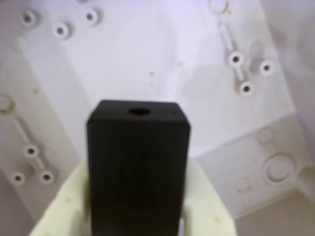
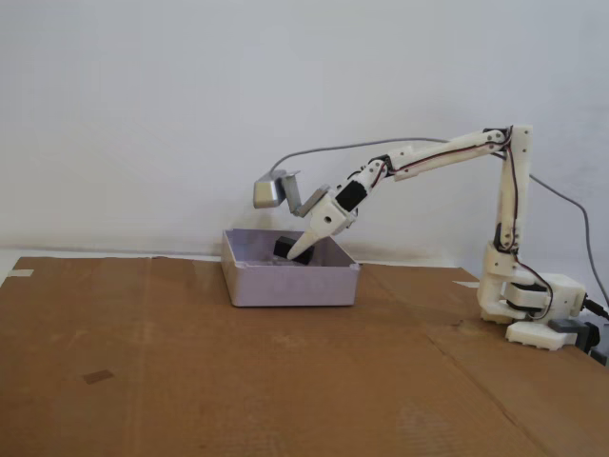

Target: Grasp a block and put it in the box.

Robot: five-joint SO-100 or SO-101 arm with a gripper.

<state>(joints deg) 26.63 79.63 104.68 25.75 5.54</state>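
Plain white wall (image 2: 190,95), brown cardboard surface (image 2: 238,381), seemingly soft daylight

In the fixed view the box (image 2: 290,281) is sitting toward the back edge of the worktop (image 2: 238,381), left of centre, while the arm's base (image 2: 528,309) is standing near the right edge. The gripper (image 2: 297,255) is reaching leftward into the box, and the block (image 2: 286,247) is sitting between its fingers, above the box floor (image 1: 147,54) in the wrist view.

Makeshift hobby bench: cardboard sheet (image 2: 238,381) as tabletop, bare white wall (image 2: 190,95).
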